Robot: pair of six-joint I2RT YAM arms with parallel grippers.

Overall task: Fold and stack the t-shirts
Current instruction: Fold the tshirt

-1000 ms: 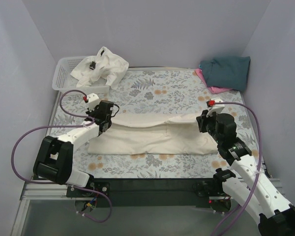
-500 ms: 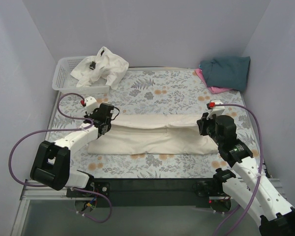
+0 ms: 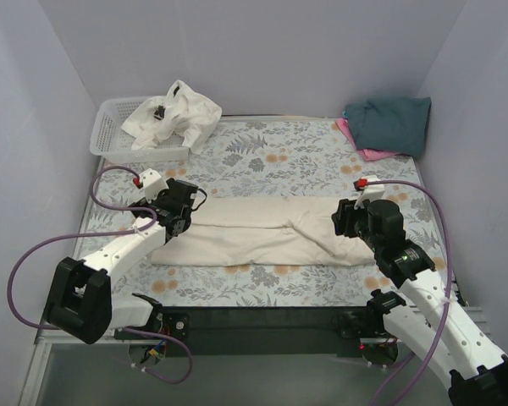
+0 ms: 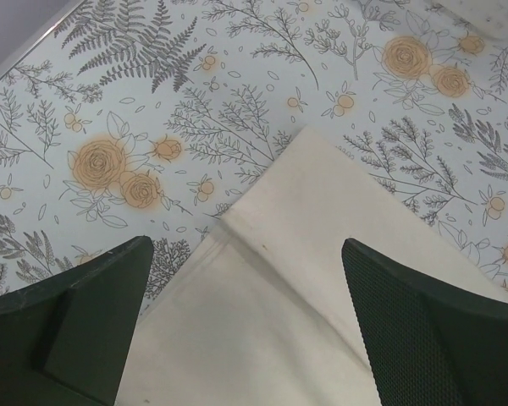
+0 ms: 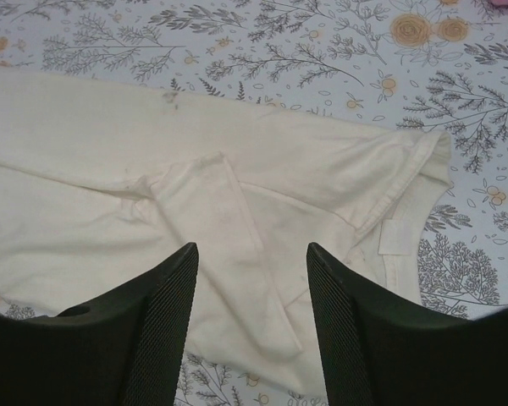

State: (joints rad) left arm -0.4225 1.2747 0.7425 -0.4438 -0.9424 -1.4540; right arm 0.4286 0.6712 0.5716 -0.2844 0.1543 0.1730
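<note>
Since a second ago both arms have moved only a little, and the cream shirt (image 3: 254,241) they were working on is still a narrow band lying left to right across the middle of the table (image 3: 271,156). The left gripper (image 3: 179,222) now hangs over the shirt's left end. Its wrist view shows both fingers (image 4: 76,321) spread wide with only flat cloth and a layered corner below them, so it has let go. The right gripper (image 3: 345,222) is over the right end, also spread and holding nothing. Between its fingers (image 5: 152,321) lie the neck opening and a loose, rumpled flap that has not settled flat.

By the look of it, the lengthwise fold of this shirt is made but untidy on the right side. It probably still needs smoothing and then folding end to end before it can be stacked.

In the far right corner a dark teal shirt (image 3: 389,123) lies folded on a pink one (image 3: 374,155), which appears to be the stack so far, though the pink one shows only at its edges. At the far left, a heap of crumpled white shirts (image 3: 173,114) spills over the basket (image 3: 110,139), unfolded. How many are in the heap cannot be told. The task seems perhaps half done at best.
</note>
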